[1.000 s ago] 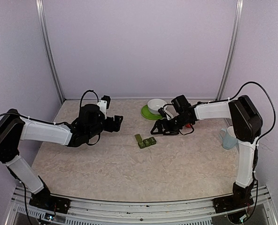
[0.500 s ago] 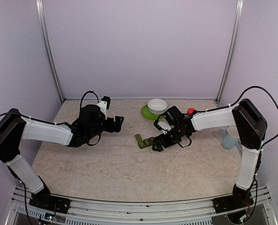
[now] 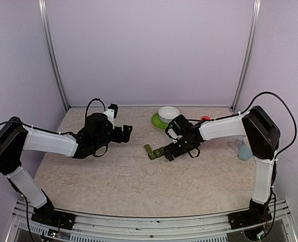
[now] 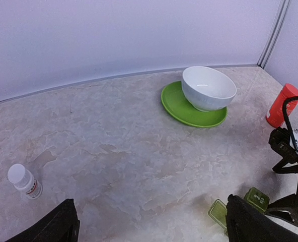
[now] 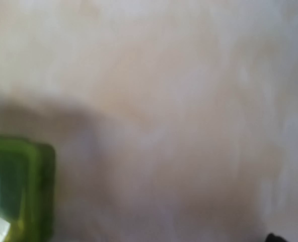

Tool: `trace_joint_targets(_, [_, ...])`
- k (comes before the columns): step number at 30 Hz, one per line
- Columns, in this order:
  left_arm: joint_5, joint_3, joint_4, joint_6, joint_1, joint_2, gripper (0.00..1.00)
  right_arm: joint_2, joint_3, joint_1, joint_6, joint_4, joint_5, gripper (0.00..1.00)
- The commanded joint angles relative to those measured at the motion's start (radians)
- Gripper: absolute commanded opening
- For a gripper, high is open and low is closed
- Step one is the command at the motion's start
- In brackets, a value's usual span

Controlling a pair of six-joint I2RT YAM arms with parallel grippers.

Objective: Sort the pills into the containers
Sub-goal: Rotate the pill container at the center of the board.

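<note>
The dark green containers strip (image 3: 152, 152) lies mid-table with one lid (image 4: 217, 212) standing open. It also shows blurred at the left edge of the right wrist view (image 5: 18, 186). My right gripper (image 3: 165, 150) is low over the table, right beside the strip's right end, its jaws apart and holding nothing. My left gripper (image 3: 127, 132) hovers left of the strip, wide open and empty, its fingertips (image 4: 63, 224) at the lower corners of the left wrist view. I cannot make out any pills.
A white bowl (image 3: 168, 113) sits on a green plate (image 3: 158, 121) at the back. A red bottle (image 4: 281, 105) stands to its right. A tiny white bottle (image 4: 24, 181) stands at the left. A pale blue mug (image 3: 243, 149) sits behind my right arm.
My right gripper has turned and come down a little further at the right end of the green strip. The left arm has not moved.
</note>
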State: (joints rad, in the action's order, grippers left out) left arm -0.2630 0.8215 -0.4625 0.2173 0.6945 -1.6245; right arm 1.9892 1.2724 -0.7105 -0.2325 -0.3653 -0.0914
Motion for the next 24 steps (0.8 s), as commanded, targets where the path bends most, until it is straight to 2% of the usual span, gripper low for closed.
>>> trace_joint_targets(1, [-0.02, -0.022, -0.012, 0.008, -0.007, 0.025, 0.99, 0.09, 0.065, -0.003, 0.011, -0.026, -0.058, 1.0])
trace_joint_targets(15, [-0.037, -0.048, -0.013, 0.028, -0.007, 0.068, 0.99, 0.286, 0.352, -0.003, 0.114, -0.058, -0.049, 1.0])
trace_joint_targets(21, [-0.037, -0.067, -0.013, 0.037, -0.007, 0.086, 0.99, 0.328, 0.412, -0.004, 0.191, -0.046, -0.031, 1.0])
trace_joint_targets(24, [-0.033, -0.072, -0.013, 0.042, -0.005, 0.09, 0.99, 0.326, 0.424, -0.004, 0.188, -0.06, -0.079, 1.0])
